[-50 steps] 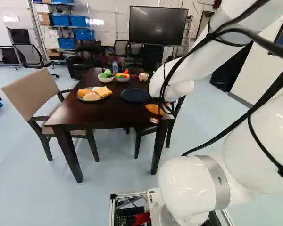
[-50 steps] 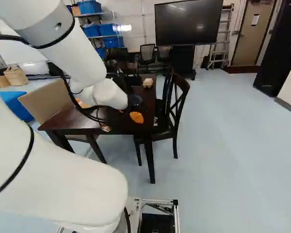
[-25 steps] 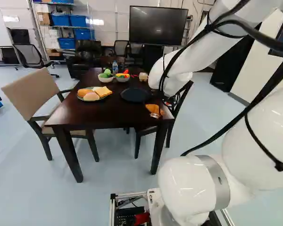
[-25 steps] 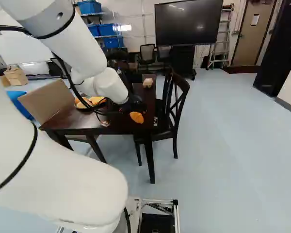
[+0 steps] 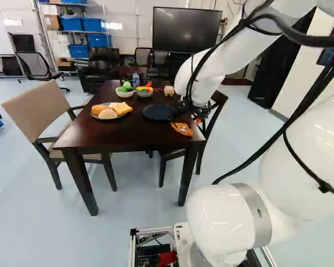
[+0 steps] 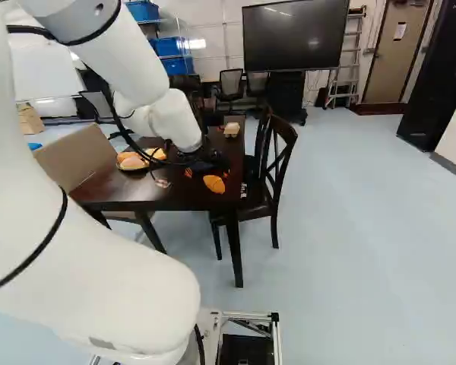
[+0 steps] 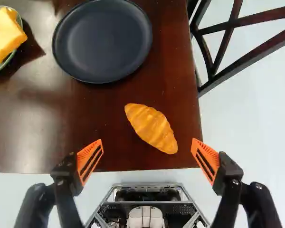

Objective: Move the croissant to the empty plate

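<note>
The arm (image 5: 317,139) is glossy white, with bulging rounded joints and a grey band (image 5: 255,203) at the near one. Black cables (image 5: 317,40) run loosely along it, with dark straps around its white casing. The far-end gripper (image 6: 207,174) is black, with silvery screws (image 7: 235,182) and slotted orange pads (image 7: 90,159).

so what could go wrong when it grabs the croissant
The croissant lies near a corner of the table, so a nudge from one finger could push it over the edge.

It also lies aslant between the open gripper's fingers, so it may twist or slip as they close.

The dark plate is just beyond it, so a low carry might knock the rim.
</note>
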### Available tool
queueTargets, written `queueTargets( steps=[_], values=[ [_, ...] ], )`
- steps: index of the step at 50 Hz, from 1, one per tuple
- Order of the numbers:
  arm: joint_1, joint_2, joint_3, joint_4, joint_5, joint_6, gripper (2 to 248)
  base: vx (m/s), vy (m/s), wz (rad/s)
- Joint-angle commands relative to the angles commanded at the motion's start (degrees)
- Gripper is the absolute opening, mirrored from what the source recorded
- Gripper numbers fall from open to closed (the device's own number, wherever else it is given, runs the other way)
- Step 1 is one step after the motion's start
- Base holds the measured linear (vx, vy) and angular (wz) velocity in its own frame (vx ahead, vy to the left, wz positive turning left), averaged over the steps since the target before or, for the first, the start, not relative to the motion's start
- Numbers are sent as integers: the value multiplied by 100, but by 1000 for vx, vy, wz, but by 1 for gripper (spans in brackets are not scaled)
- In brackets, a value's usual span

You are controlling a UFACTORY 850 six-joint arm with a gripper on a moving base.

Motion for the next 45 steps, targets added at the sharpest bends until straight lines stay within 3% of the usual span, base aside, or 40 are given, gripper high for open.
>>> queueTargets(
  steps=[36,45],
  values=[
    [11,-483,-944,0,-1533,0,247,0,0,0],
    [12,-616,-1072,0,-1628,-334,247,0,0,0]
  ],
)
